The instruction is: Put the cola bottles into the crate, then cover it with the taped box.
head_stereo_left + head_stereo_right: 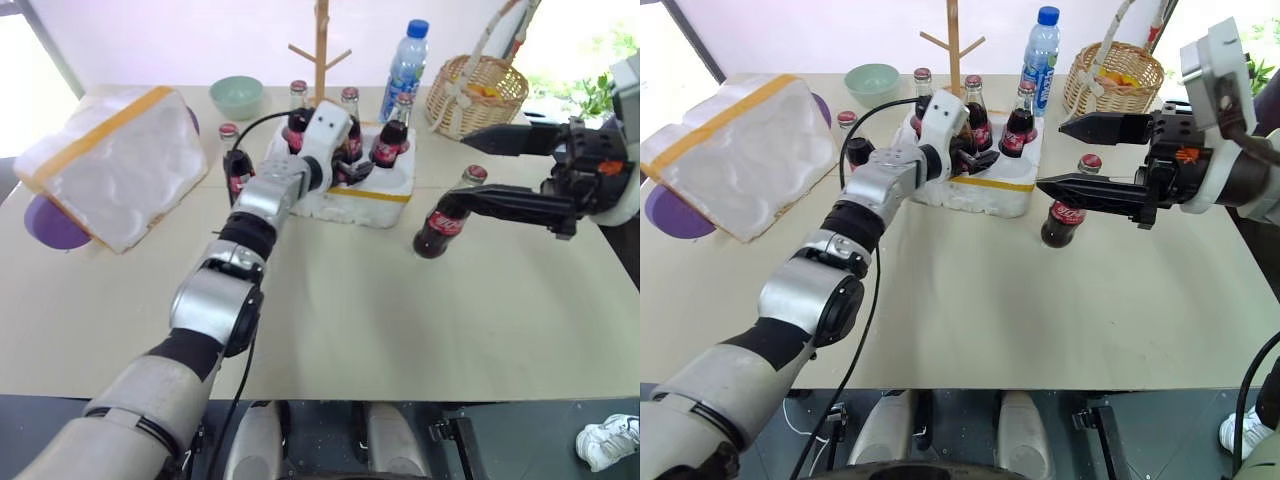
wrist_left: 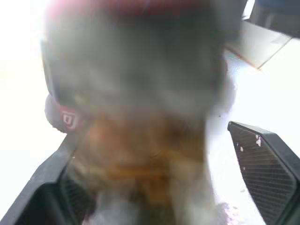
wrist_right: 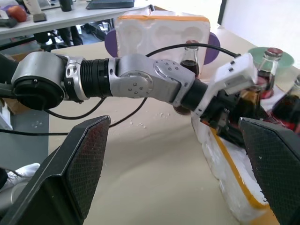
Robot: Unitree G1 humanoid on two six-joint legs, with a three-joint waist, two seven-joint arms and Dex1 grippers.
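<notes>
The crate (image 1: pixel 378 190) sits at mid-table with cola bottles standing in its wells, among them one at the back (image 1: pixel 349 103) and one on the right (image 1: pixel 389 143). My left gripper (image 1: pixel 346 163) reaches into the crate and is open, its fingers (image 2: pixel 265 164) spread on either side of a bottle (image 2: pixel 140 93) standing in a front well. Another bottle (image 1: pixel 236 170) stands on the table left of the crate. One more bottle (image 1: pixel 437 228) stands right of it, below my open right gripper (image 1: pixel 485 170). The taped box (image 1: pixel 120 165) lies tilted at the far left.
Behind the crate are a green bowl (image 1: pixel 236 96), a wooden rack (image 1: pixel 320 50), a blue-capped water bottle (image 1: pixel 405 65) and a wicker basket (image 1: pixel 478 92). A purple plate (image 1: pixel 50 222) lies under the box. The table's near half is bare.
</notes>
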